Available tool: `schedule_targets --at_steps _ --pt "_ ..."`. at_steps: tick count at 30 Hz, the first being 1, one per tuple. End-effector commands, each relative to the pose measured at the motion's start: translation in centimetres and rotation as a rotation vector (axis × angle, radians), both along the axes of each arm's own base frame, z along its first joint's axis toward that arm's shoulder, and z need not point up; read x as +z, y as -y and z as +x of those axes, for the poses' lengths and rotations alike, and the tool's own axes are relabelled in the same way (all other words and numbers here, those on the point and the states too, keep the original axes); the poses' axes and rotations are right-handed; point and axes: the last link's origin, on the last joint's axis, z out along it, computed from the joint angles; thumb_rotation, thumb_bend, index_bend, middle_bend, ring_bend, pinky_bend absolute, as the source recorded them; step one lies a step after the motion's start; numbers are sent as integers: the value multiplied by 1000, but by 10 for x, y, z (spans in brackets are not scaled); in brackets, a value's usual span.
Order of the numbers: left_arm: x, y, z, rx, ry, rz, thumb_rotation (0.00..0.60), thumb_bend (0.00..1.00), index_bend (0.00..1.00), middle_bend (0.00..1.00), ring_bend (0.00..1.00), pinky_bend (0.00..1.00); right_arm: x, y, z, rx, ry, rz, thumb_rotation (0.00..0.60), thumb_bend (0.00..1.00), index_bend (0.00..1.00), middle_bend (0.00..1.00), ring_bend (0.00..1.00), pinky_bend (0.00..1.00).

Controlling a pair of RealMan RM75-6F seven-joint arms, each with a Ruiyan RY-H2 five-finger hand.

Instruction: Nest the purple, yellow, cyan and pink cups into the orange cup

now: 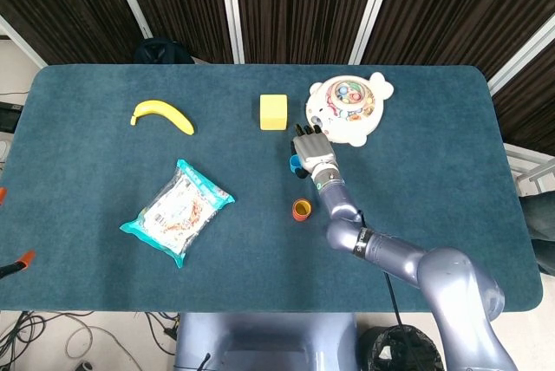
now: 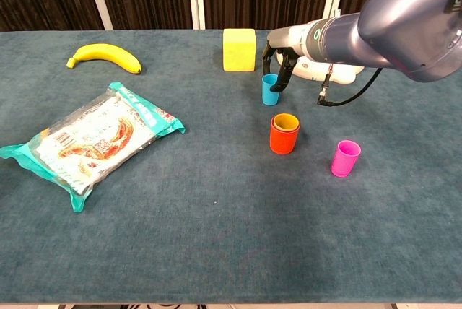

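Currently, your right robot hand (image 2: 280, 63) is hanging right over the upright cyan cup (image 2: 270, 89), fingers reaching down around its rim; a firm hold cannot be told. Orange cup (image 2: 284, 133) is waiting nearer you on the worktop (image 2: 216, 215), yellow one nested inside.

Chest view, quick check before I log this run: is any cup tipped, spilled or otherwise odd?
Nothing stands out. The cyan cup stands upright at the right hand; whether the fingers grip it is unclear. The orange cup, with a yellow rim showing inside, and the pink cup also stand upright, apart.
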Motion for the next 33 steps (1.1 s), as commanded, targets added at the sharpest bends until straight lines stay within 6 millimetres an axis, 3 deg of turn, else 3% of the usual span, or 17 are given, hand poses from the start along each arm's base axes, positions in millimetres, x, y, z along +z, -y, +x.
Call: schedule_targets --at_steps 1,7,15,25,33 --pt "0 0 0 0 0 -1 600 0 51 10 0 63 0 0 0 0 3 -1 600 440 468 0 82 70" --pt "1 0 0 1 1 5 600 0 51 9 0 63 12 3 9 6 43 -19 600 440 468 0 83 70" --pt "2 0 0 3 3 8 600 0 51 9 0 63 50 -8 23 80 54 -44 600 440 468 0 83 72" --pt "4 1 0 4 6 18 600 0 51 9 0 63 98 -75 20 155 80 28 600 439 468 0 83 75" --pt "2 1 1 1 4 11 600 0 51 9 0 63 108 -104 18 219 68 40 600 439 468 0 83 86"
